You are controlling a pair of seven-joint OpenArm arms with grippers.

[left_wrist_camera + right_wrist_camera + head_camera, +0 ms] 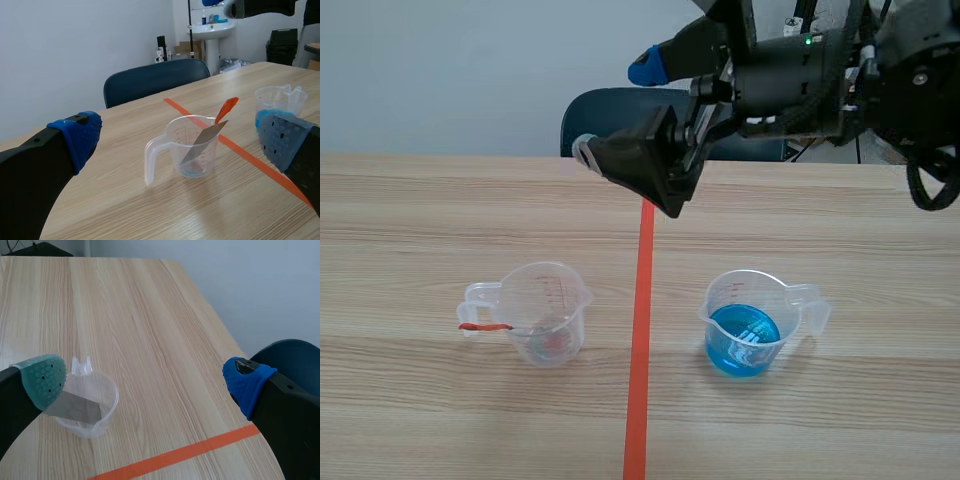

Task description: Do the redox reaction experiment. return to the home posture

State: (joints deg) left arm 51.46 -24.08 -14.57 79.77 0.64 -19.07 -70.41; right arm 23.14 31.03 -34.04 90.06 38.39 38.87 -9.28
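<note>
Bright, even light lit the table (420,220). The clear cup (548,312) cast only a faint shadow, and white glints marked the blue liquid (732,345).

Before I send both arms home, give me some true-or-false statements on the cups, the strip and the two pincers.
1. The measuring cup on the right arm's side of the tape line holds blue liquid. True.
2. The metal strip stands in that blue-filled cup. False: it leans in the other measuring cup, across the tape.
3. The right pincer is shut on the strip. False: it is open and empty, raised above the table.
4. The left pincer is open, with the strip's cup ahead of it. True.
</note>
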